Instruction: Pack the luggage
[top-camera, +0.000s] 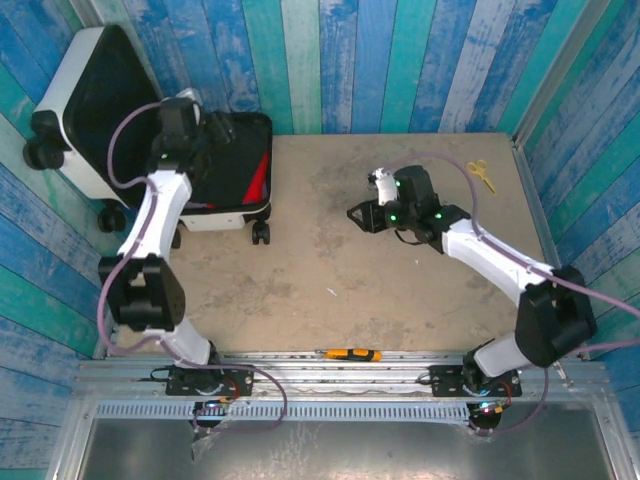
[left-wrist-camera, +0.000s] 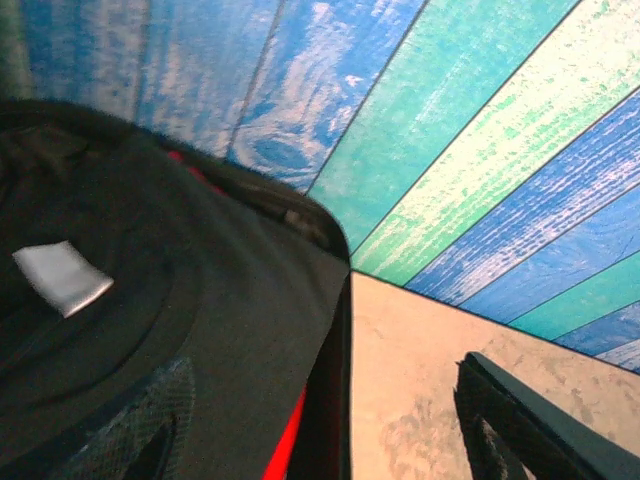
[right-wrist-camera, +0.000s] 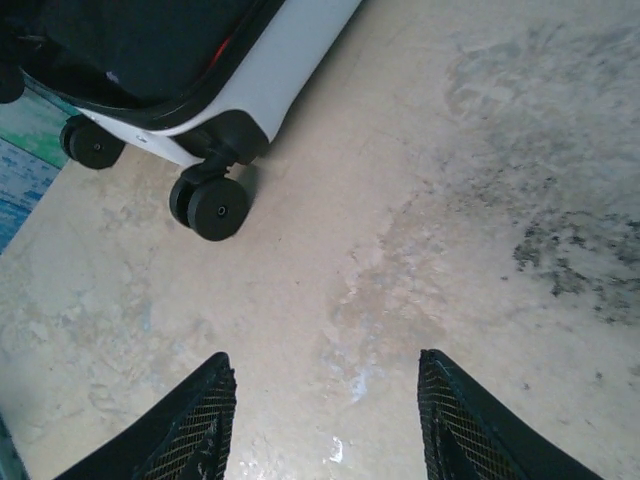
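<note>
Luggage (top-camera: 225, 216) lies open at ten o'clock of the desk (top-camera: 400, 300) in the top view. One white half sits flat with its black lining (top-camera: 235, 150) facing up, and the other half is raised against the plank wall (top-camera: 400, 60). A red strip (top-camera: 260, 185) shows inside the flat half. The left arm reaches from seven o'clock over that lining, where the left hand (top-camera: 222, 135) is dark on dark and hard to make out. The right hand (top-camera: 360, 216) hovers just right of centre, toward one o'clock, pointing at nine o'clock. Yellow-handled scissors (top-camera: 483, 175) lie at two o'clock. An orange-and-black tool (top-camera: 350, 354) rests on the metal rail at six o'clock.

In the left wrist view the lining spreads across nine o'clock, with a white tag (left-wrist-camera: 60, 277) on it. One finger (left-wrist-camera: 520, 430) stands at five o'clock above bare desk, and a meshed shape at seven o'clock looks like the other. They are far apart, released, with nothing clamped.

In the right wrist view the luggage's white shell sits at eleven o'clock, and a black wheel (right-wrist-camera: 215, 205) rests on the desk. The right hand's two fingers, at seven and five o'clock, are spread above bare desk, released.
</note>
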